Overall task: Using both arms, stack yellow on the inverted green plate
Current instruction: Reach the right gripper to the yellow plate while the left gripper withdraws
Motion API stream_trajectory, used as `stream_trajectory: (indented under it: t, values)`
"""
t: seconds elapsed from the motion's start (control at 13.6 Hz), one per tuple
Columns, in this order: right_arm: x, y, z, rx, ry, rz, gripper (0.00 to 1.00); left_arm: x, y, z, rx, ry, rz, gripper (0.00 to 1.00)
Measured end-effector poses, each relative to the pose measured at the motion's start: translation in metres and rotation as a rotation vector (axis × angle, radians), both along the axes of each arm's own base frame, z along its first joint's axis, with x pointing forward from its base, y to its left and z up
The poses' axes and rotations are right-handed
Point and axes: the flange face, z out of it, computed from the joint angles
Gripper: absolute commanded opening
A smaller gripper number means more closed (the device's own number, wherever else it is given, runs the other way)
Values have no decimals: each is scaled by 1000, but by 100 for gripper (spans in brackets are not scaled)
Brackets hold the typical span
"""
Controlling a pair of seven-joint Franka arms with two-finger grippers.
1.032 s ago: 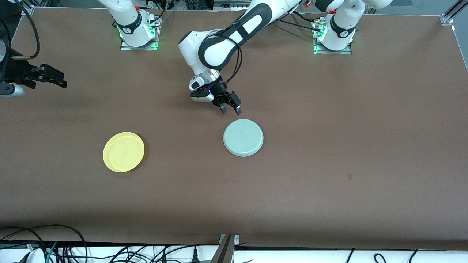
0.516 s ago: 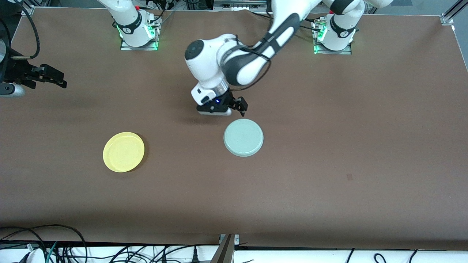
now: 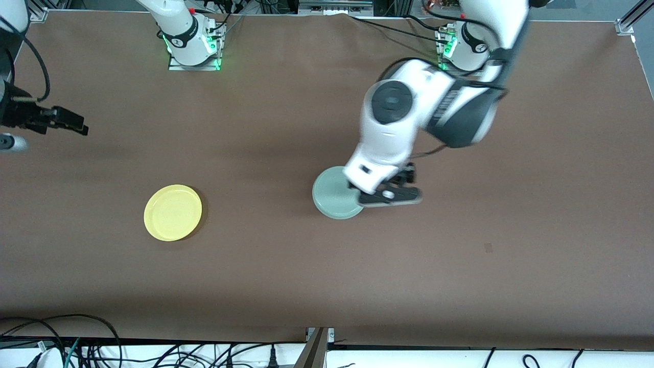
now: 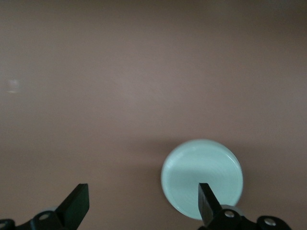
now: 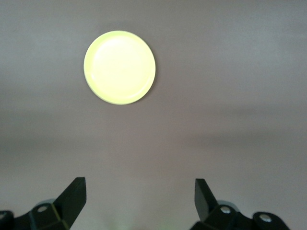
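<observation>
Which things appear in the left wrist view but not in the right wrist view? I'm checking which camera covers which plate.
Only the left wrist view shows the green plate, lying flat-base up on the table, partly covered by one of the left gripper fingers; the jaws are open. Only the right wrist view shows the yellow plate, rim up and untouched, well clear of the open right gripper. Both views share the bare brown table and a pair of black fingertips spread apart. Neither shows both plates.
</observation>
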Motion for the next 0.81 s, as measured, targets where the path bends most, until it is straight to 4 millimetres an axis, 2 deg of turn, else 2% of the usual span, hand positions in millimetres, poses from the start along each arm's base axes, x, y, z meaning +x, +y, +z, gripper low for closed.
stream_trajectory:
  t: [0.22, 0.44, 0.66, 0.81]
  values:
    - [29, 0, -64, -7, 36, 1, 100, 35, 113, 49, -45, -40, 124, 100]
    - [62, -1, -141, -23, -38, 6, 100, 44, 206, 84, -109, -38, 209, 100]
    - [74, -5, -226, -21, -148, -13, 100, 43, 289, 96, -78, -11, 140, 100]
    - [71, -7, -270, 11, -159, -46, 99, 40, 331, 98, -58, 12, 81, 100]
